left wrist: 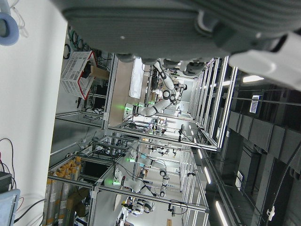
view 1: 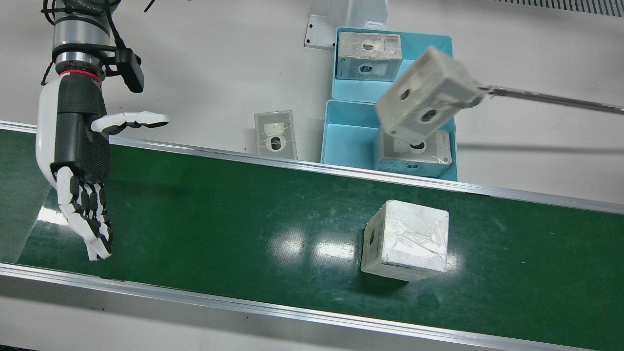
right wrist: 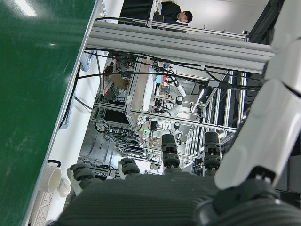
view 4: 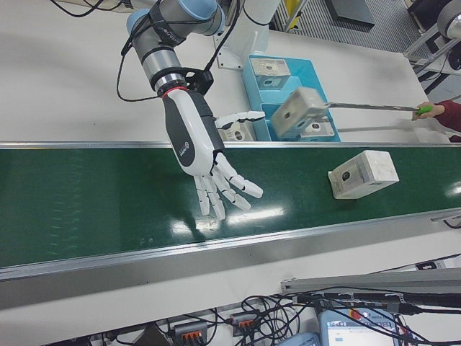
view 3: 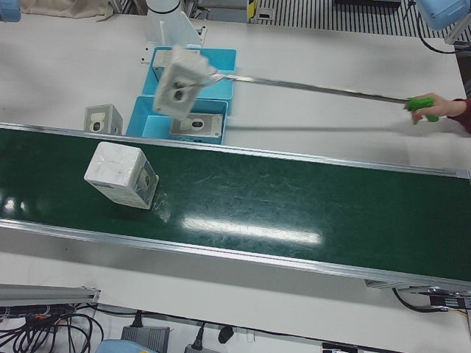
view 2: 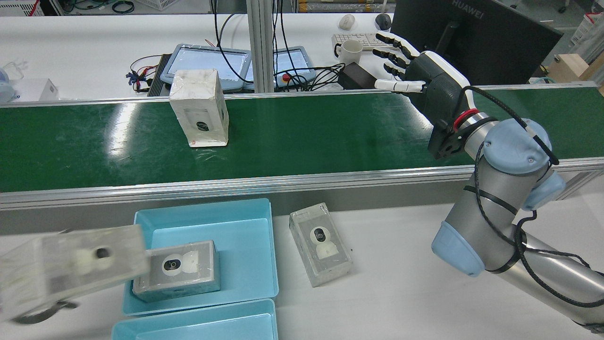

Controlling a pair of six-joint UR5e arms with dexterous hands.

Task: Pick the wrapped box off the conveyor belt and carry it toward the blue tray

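The wrapped box is white, film-covered, and stands on the green conveyor belt; it also shows in the rear view, the left-front view and the right-front view. My right hand is open with fingers spread, hovering over the belt far from the box, and shows in the rear view and right-front view. The blue tray sits beside the belt and holds a grey box. My left hand shows only in its own view, holding nothing, away from the belt.
A person's long grabber stick holds another wrapped box in the air above the blue trays. A second blue tray holds a box. A loose box lies on the white table next to the trays.
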